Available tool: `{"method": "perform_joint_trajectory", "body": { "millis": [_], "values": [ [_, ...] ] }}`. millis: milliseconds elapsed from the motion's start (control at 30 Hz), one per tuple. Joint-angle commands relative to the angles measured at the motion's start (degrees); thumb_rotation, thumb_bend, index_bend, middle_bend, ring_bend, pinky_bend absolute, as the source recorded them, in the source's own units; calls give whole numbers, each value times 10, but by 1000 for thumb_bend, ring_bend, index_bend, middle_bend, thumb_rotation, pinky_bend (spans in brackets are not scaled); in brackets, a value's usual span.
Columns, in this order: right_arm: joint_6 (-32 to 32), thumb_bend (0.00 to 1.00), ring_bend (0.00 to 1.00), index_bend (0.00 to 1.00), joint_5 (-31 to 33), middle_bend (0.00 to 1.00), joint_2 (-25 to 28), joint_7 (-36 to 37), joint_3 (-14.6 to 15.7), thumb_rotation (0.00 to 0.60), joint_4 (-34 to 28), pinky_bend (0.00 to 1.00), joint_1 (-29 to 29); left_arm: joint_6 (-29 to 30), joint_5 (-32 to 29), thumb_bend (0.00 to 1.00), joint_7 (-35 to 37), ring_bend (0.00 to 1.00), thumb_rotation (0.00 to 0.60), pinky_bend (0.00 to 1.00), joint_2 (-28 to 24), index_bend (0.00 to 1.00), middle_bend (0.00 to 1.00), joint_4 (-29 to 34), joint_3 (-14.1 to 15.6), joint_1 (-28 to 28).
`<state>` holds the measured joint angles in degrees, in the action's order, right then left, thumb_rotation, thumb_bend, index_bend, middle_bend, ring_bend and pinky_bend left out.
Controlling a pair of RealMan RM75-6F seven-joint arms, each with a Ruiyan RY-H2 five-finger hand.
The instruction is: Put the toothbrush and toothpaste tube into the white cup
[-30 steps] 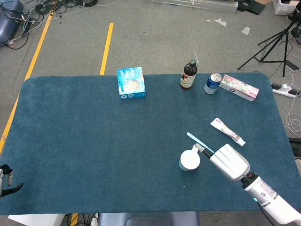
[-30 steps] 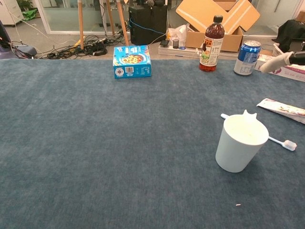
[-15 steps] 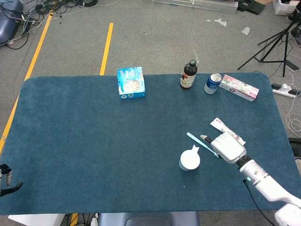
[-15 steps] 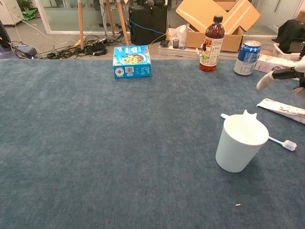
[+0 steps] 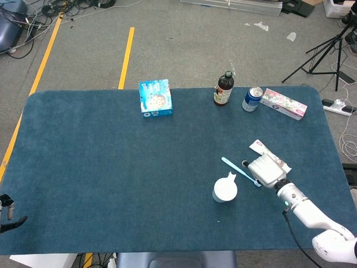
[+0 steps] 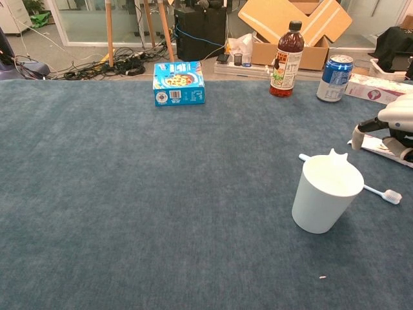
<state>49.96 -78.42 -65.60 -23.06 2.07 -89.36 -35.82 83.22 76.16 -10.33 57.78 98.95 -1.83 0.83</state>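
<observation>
The white cup (image 5: 225, 190) (image 6: 326, 194) stands upright on the blue table at the right. Just behind it lies the light blue toothbrush (image 5: 234, 166) (image 6: 375, 190), flat, its head pointing right. The toothpaste tube (image 5: 259, 147) (image 6: 374, 146) lies flat further right. My right hand (image 5: 266, 170) (image 6: 392, 126) hangs low over the tube's middle with its fingers (image 6: 359, 134) curved down and apart, holding nothing. Whether they touch the tube I cannot tell. Only a small dark part of my left hand (image 5: 8, 212) shows at the bottom left edge of the head view.
Along the far edge stand a blue box (image 5: 155, 98) (image 6: 179, 83), a dark bottle (image 5: 223, 89) (image 6: 287, 58), a blue can (image 5: 252, 99) (image 6: 335, 77) and a pink-and-white carton (image 5: 284, 104) (image 6: 377, 89). The table's right edge (image 5: 334, 151) is close to my right hand.
My right hand has moved from beside the cup back and right, and has come down over the toothpaste tube. Cup, toothbrush and tube have not moved.
</observation>
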Motion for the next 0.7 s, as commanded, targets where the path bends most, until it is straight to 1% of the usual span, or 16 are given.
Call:
{"method": "perform_joint_trajectory", "body": {
  "millis": [33, 700],
  "values": [
    [-14, 701, 1000, 345, 9, 1000, -13, -4, 0, 600, 14, 1000, -4, -1, -1, 0, 2, 434, 600, 386, 0, 823, 537, 0, 0, 0],
    [-46, 701, 1000, 350, 2, 1000, -51, 13, 7, 600, 49, 1000, -10, -1, 0, 0, 3, 434, 600, 385, -1, 823, 537, 0, 0, 0]
  ]
}}
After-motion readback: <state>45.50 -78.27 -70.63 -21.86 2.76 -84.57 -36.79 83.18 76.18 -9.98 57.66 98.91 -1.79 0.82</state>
